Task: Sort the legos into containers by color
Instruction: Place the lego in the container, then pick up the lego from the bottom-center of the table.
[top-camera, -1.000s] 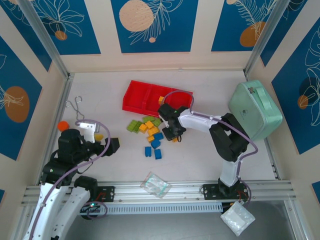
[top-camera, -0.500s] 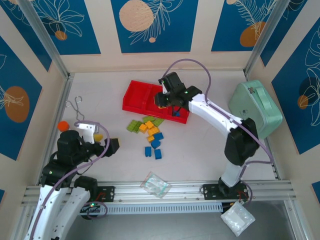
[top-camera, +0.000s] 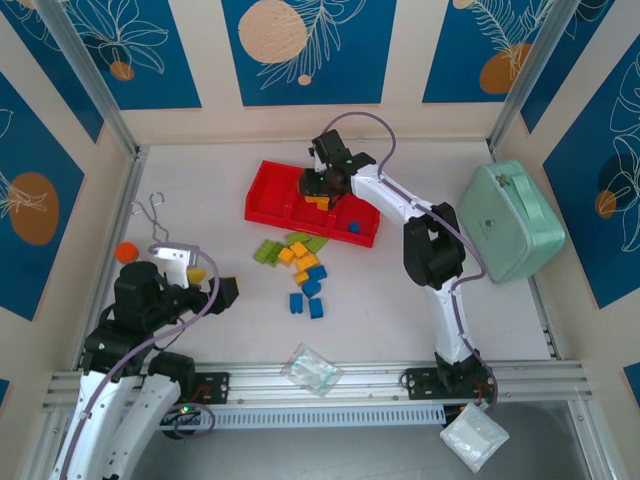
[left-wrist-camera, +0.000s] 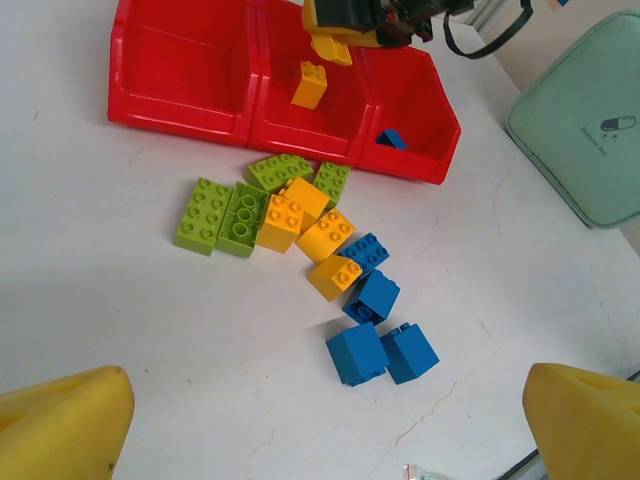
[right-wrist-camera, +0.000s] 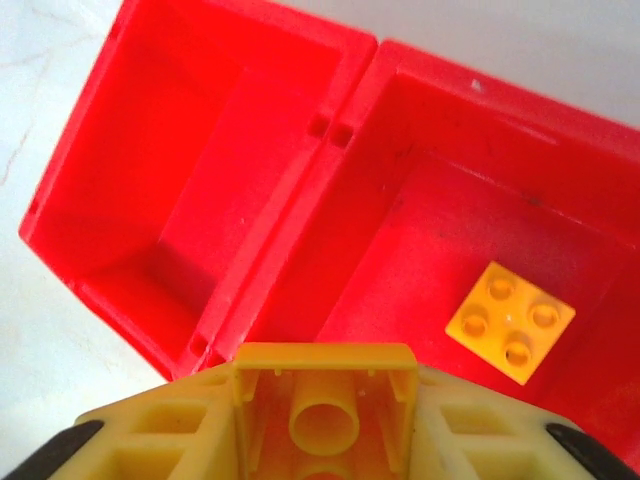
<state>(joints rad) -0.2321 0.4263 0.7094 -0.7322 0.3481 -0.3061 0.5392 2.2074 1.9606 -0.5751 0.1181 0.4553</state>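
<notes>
Nearest the arms' bases, a clear crinkled bag (top-camera: 312, 370) lies on the white table (top-camera: 200, 180). At near left, the left gripper (top-camera: 225, 290) hovers above the table, its yellow fingers (left-wrist-camera: 60, 420) spread wide with nothing between them.

Farther in, around mid-table, the loose legos (left-wrist-camera: 325, 235) lie in a tight cluster. The blue bricks are nearest, the orange-yellow ones are in the middle, and the lime green ones are farthest and to the left.

Beyond them sits the red tray (left-wrist-camera: 180, 110), with three compartments in a row. The left compartment looks empty. The middle one holds a resting yellow brick (left-wrist-camera: 309, 85), lying flat. The right one holds a blue brick (left-wrist-camera: 392, 139). At the right, a mint-green case (top-camera: 510, 220) stands well apart from the tray.

Over the tray's middle compartment, the right gripper (top-camera: 322, 185) pinches a held yellow brick (right-wrist-camera: 325, 405), its hollow underside toward the wrist camera.

The step in hand appears to be the drop. To do it well, first check that the brick hangs over the middle floor and not over the divider (right-wrist-camera: 290, 230), which looks close below it. Bring the brick low so it cannot bounce over the low wall. Then part the fingers fully and lift straight up, so that neither finger drags it or knocks the brick lying there.
</notes>
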